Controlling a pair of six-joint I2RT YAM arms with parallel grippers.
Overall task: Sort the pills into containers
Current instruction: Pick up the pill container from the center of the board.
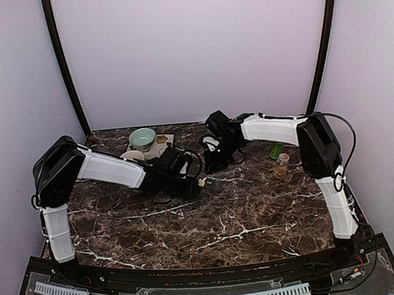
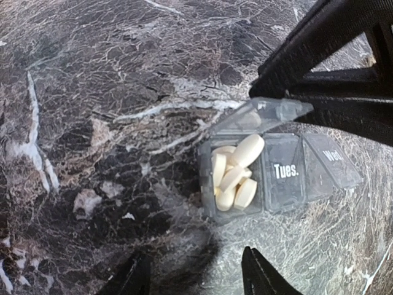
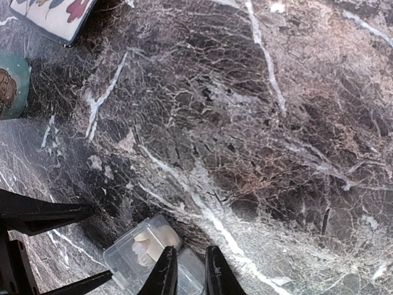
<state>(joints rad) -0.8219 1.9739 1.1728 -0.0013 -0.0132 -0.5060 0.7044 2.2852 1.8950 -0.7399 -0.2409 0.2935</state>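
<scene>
Left wrist view gives the plainest look at the low, translucent grey plastic pill box (image 2: 282, 178) of joined square compartments. It lies on the dark brown, white-veined marble table (image 2: 92, 92). Its end compartment has the clear lid tipped up and holds a heap of pale cream oblong pills (image 2: 236, 172), while of the next two lids, the one printed "Tues." lies flat and "Wed." is tipped up. The left gripper (image 2: 195, 278) sits just short of the box; its two black fingers are cut off by the lower edge and stand apart with only marble between them. From the right wrist, the right gripper (image 3: 191, 255) has its fingers nearly together over the box's edge, and whether they pinch anything cannot be told. In the left wrist view it is only a black mass near the raised lid, with contact unclear. Top external view shows the box only in part, as a small pale patch between the two grippers. A pale teal ceramic bowl (image 1: 143, 137) stands behind the left arm, and a small clear jar (image 1: 283, 165) stands beside the right.
</scene>
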